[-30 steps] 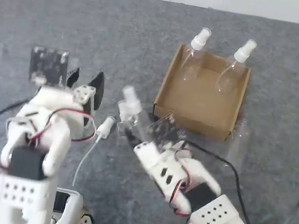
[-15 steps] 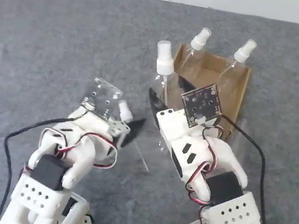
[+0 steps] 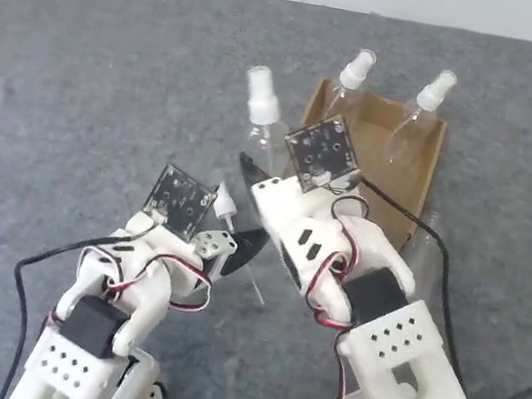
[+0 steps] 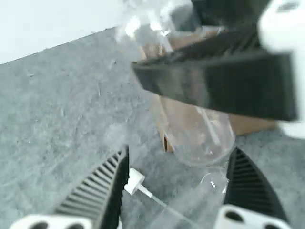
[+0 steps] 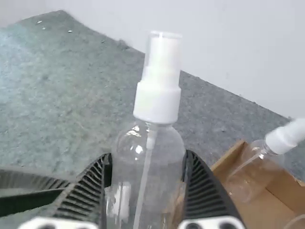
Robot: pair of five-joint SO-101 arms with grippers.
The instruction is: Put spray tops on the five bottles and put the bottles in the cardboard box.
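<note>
right claw (image 3: 254,169) grasping clear white-capped spray bottle (image 3: 260,128) | left claw (image 4: 181,152) released | risk: bottle base catches wall of brown cardboard box (image 3: 428,185), slips

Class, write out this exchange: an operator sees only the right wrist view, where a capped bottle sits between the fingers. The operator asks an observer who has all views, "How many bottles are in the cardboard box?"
Observer: Two capped bottles lean in the cardboard box, by the high view.
Operator: Is my bottle over the box?
Observer: No. The held bottle in the right gripper appears just outside the box wall on the left arm's side.
Operator: What is the left gripper doing?
Observer: The left gripper is open, above a loose spray top lying on the grey mat.
</note>
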